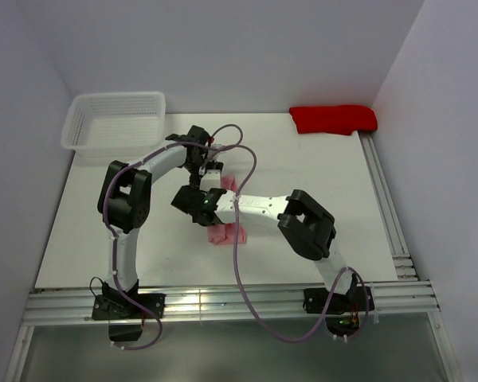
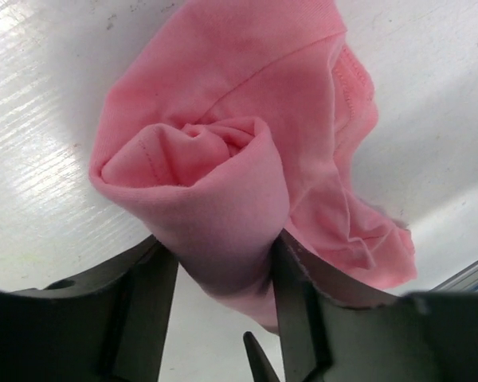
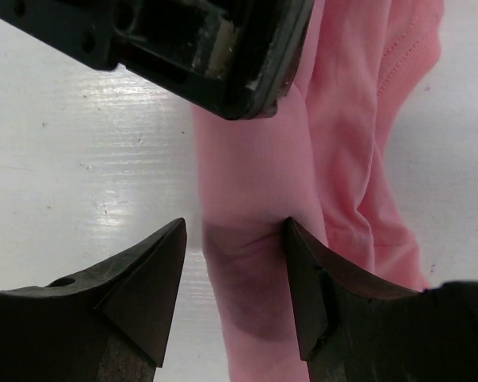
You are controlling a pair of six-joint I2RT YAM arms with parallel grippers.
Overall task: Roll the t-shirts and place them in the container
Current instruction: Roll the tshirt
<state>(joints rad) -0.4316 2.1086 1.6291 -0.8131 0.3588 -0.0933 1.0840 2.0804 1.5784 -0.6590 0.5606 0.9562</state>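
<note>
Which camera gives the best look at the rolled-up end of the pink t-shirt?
The left wrist view: the pink t-shirt fills it, its rolled end's spiral facing the camera. The right wrist view shows only the roll's side; in the top view the arms hide all but a small pink patch.

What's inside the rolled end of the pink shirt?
Only more pink fabric: the t-shirt spirals inward, a stitched hem showing at its centre. Deeper layers are covered by the outer wrap.
</note>
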